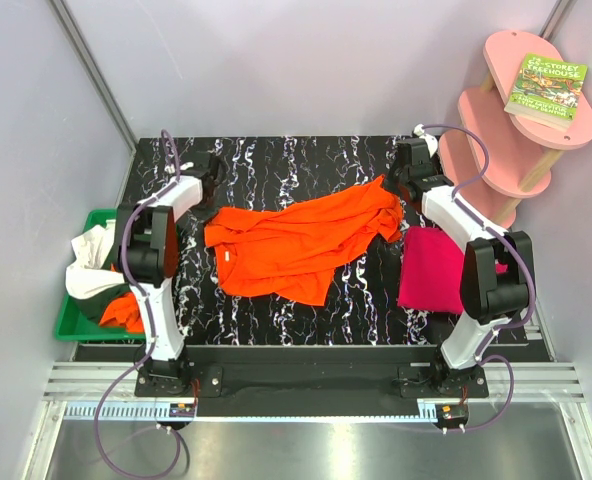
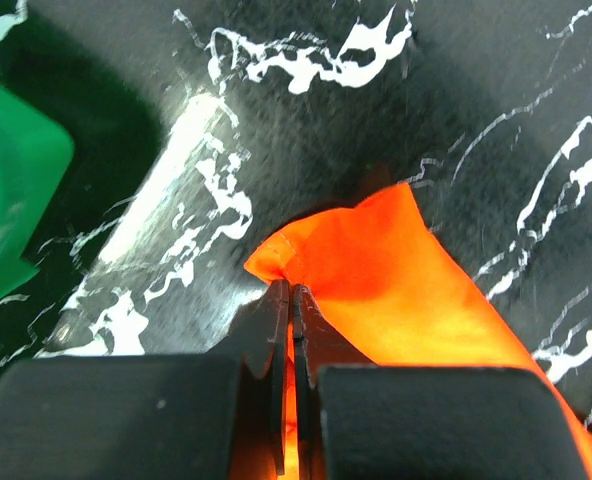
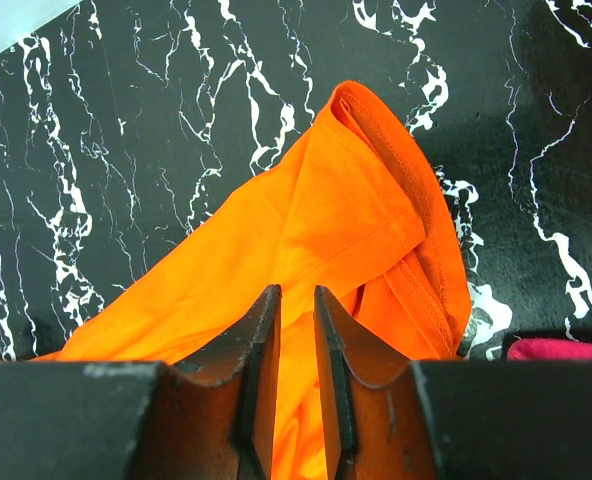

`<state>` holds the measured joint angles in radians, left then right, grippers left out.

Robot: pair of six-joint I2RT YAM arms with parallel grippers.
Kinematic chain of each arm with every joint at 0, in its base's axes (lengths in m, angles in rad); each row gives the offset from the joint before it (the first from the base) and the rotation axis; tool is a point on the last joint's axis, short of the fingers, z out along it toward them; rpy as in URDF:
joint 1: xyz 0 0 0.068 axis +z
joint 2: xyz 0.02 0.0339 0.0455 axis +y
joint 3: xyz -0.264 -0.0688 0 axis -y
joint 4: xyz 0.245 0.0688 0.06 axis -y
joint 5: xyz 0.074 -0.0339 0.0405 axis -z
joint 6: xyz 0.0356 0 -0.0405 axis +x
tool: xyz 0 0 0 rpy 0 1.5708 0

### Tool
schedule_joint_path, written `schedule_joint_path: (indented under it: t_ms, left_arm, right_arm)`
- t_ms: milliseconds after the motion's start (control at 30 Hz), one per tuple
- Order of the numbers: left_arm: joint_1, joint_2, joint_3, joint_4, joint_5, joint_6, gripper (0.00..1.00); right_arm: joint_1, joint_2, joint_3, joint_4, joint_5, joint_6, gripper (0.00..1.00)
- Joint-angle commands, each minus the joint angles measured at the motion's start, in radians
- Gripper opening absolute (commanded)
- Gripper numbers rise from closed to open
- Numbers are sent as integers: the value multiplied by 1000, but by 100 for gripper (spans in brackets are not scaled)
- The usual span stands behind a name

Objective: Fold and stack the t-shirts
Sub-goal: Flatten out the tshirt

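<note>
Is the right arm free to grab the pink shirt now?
Probably not yet: the right gripper is poised over the orange t-shirt. The pink t-shirt lies uncovered beside that arm.

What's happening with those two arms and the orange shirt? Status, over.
Status: left end effector shut on orange t-shirt, left edge. The right end effector poised over its right edge. Shirt crumpled, unfolded. The magenta t-shirt close by, right side.

Bright even overhead light, white glare streak on the glossy table [image 2: 181, 160], soft shadows.
</note>
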<state>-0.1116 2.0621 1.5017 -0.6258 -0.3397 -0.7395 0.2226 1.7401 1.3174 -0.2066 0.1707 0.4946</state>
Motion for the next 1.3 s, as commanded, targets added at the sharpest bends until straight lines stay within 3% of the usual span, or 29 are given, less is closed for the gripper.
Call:
schedule_joint_path:
  t_ms: [0, 200, 733, 1267]
  left_arm:
    - [-10, -146, 11, 43, 27, 17, 0]
    - [-23, -183, 26, 40, 39, 20, 0]
    - [-46, -195, -23, 38, 38, 19, 0]
    - [-56, -171, -18, 41, 44, 19, 0]
  right_arm:
    - [4, -16, 17, 21, -7, -1, 28]
    - [-17, 30, 23, -7, 6, 30, 39]
    - [-69, 262, 143, -70, -46, 58, 37]
    - [-69, 308, 151, -102, -19, 56, 37]
